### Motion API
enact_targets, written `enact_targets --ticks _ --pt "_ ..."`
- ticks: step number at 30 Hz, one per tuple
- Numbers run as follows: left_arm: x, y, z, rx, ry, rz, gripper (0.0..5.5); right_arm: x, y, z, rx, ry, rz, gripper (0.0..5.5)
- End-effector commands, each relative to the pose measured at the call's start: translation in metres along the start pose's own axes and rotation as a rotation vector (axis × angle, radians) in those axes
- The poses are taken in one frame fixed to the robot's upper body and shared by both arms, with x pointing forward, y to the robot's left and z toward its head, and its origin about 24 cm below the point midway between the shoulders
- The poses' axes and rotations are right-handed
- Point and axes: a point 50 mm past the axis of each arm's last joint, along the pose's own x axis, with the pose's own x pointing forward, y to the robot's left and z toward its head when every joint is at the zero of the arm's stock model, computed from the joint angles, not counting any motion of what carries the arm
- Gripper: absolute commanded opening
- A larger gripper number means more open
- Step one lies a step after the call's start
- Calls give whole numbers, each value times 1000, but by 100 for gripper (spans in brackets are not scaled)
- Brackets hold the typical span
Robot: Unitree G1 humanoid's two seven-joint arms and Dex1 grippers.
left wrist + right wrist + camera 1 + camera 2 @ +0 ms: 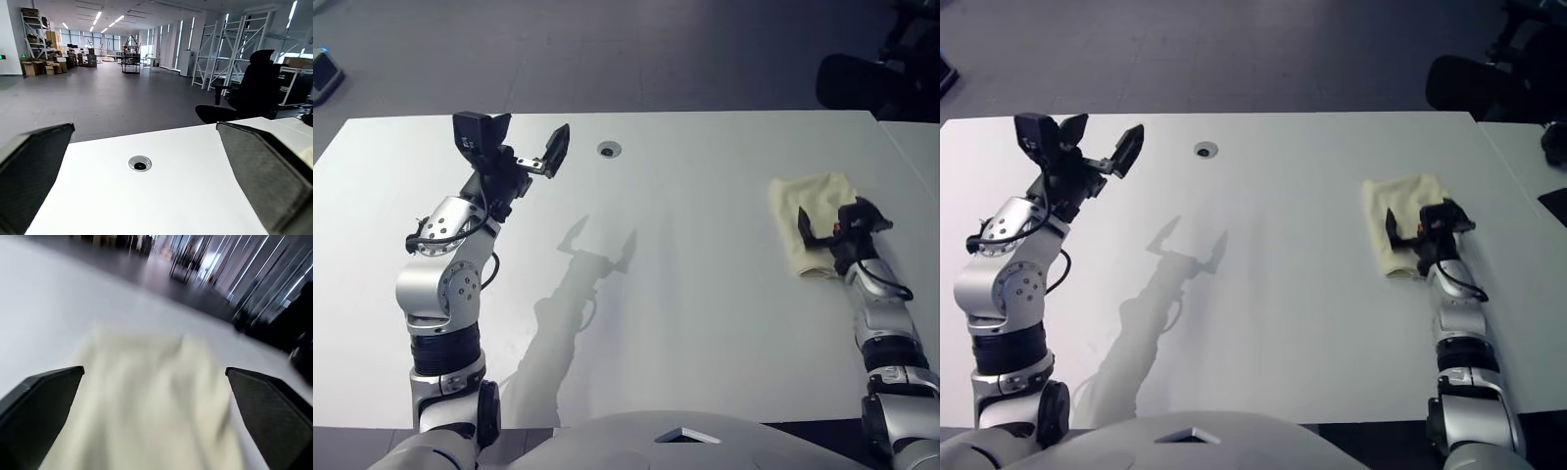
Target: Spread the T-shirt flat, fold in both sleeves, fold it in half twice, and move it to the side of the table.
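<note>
Right tool [842,227] is sitting low at the right of the frame, jaws standing apart, gripping nothing. It is hanging over the near end of the T-shirt [808,206]; can't tell if it is touching the cloth. In the right wrist view the pale cloth is lying between the two dark fingers [39,396].

The T-shirt is lying as a small folded bundle near the right edge of the bench [685,284]. Judging from that, spreading, sleeves and both half-folds are looking done, and the move to the side too. Probably only pulling the arm clear is remaining.

Left tool [521,142] is hanging raised at upper left, jaws apart, carrying nothing. Beyond it a cable hole [609,149] is showing in the bench top.
</note>
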Motion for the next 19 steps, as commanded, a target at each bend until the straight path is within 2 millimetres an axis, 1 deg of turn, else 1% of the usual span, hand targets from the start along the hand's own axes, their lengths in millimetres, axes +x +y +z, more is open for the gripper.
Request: enact_targets --ticks 1,2,3,5,8,12,15,19 --pt "-3 0 -21 58 37 164 540 6 95 81 202 -148 77 538" --pt "-2 1 -29 40 58 191 540 4 105 69 247 -91 65 538" --pt "-2 3 -34 36 75 211 540 3 111 62 273 -53 53 538" --pt "-2 6 -43 24 104 240 540 3 117 61 302 -21 36 538" --pt "1 12 -50 45 131 268 540 3 114 66 307 -1 8 538" --pt "3 14 -56 74 158 268 540 4 104 64 280 20 -11 538" --pt "3 13 -57 80 161 277 540 5 107 66 272 27 11 538" --pt "3 9 -61 86 171 274 540 6 108 64 268 43 27 538"
